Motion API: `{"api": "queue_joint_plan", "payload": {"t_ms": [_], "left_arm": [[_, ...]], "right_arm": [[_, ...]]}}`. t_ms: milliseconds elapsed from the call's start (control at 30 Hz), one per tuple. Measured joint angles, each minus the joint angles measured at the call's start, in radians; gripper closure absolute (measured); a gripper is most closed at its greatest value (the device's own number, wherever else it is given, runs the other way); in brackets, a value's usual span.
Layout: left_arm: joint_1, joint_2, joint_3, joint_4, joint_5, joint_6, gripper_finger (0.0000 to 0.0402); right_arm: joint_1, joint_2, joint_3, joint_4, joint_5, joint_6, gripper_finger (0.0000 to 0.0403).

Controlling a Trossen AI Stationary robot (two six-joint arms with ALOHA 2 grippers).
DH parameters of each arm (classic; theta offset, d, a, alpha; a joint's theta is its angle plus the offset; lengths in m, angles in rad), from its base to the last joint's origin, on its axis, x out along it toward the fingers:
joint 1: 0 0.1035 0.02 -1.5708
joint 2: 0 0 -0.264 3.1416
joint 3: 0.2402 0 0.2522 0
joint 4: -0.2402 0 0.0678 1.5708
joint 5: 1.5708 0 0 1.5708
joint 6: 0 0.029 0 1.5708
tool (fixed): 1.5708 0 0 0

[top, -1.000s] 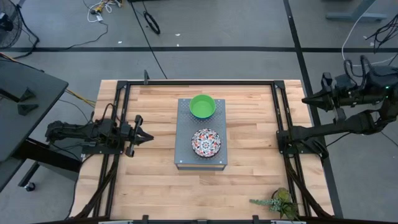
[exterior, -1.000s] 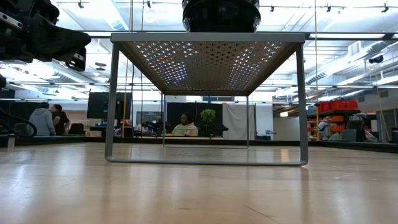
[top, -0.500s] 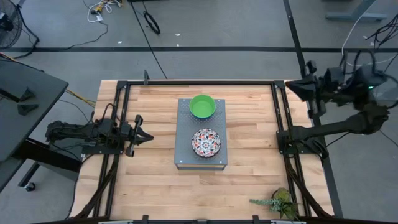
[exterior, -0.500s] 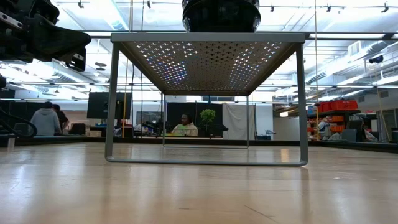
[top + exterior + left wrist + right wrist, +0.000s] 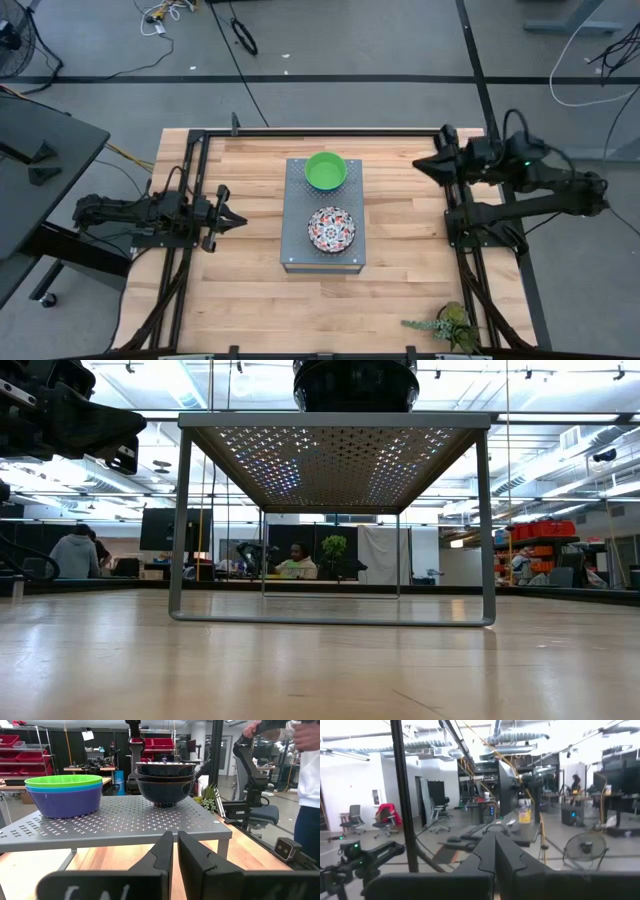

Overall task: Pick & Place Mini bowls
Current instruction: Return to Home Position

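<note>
On the grey perforated shelf (image 5: 298, 205), the green bowl (image 5: 325, 170) sits nested in a blue bowl (image 5: 62, 802). Beside it, a white patterned bowl (image 5: 331, 229) tops what seems a stack of dark bowls (image 5: 165, 787). Left of the shelf, the left gripper (image 5: 240, 221) rests with its fingers nearly touching. Right of the shelf, the right gripper (image 5: 420, 164) has its fingers pressed together.
</note>
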Motion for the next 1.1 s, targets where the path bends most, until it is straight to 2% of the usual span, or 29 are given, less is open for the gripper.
{"api": "queue_joint_plan", "payload": {"t_ms": [700, 1100], "left_arm": [[0.0, 0.0, 0.0, 0.0, 0.0, 0.0, 0.0372], [0.0, 0.0, 0.0, 0.0, 0.0, 0.0, 0.0372]], "right_arm": [[0.002, -0.312, -0.35, 0.024, -0.003, -0.002, 0.04], [0.011, -0.395, -0.621, 0.36, -0.01, -0.024, 0.04]]}}
